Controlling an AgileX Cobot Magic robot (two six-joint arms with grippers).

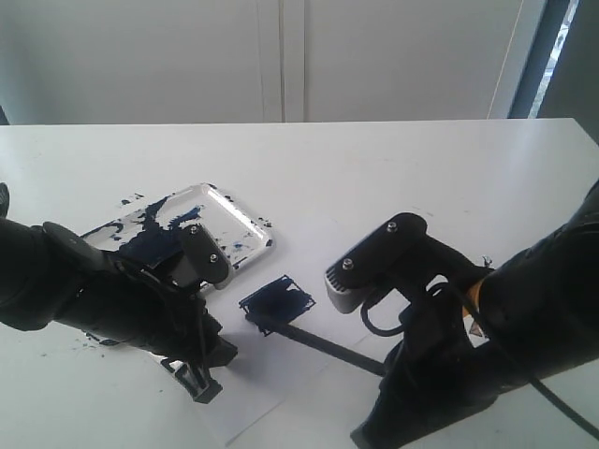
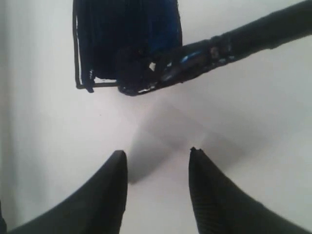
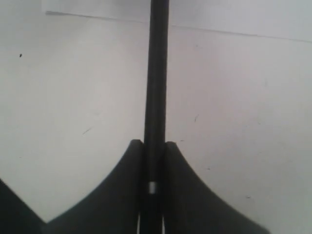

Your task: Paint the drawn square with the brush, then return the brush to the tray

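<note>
My right gripper (image 3: 154, 143) is shut on the black brush (image 3: 157, 73), whose handle runs straight out between the fingers. In the exterior view the brush (image 1: 323, 343) slants from the right arm to the drawn square (image 1: 276, 301), its tip resting on the square's near corner. The square (image 2: 126, 39) is mostly filled with dark blue paint, and the wet brush tip (image 2: 146, 78) lies across its edge. My left gripper (image 2: 157, 153) hangs open just short of the square, nothing between its fingers. The white tray (image 1: 245, 222), smeared with navy paint, sits behind the left arm.
The square is drawn on a white paper sheet (image 1: 309, 374) lying on the white table (image 1: 393, 178). Paint splatters (image 1: 131, 199) dot the table near the tray. Both arms crowd the front of the table; a wall stands behind.
</note>
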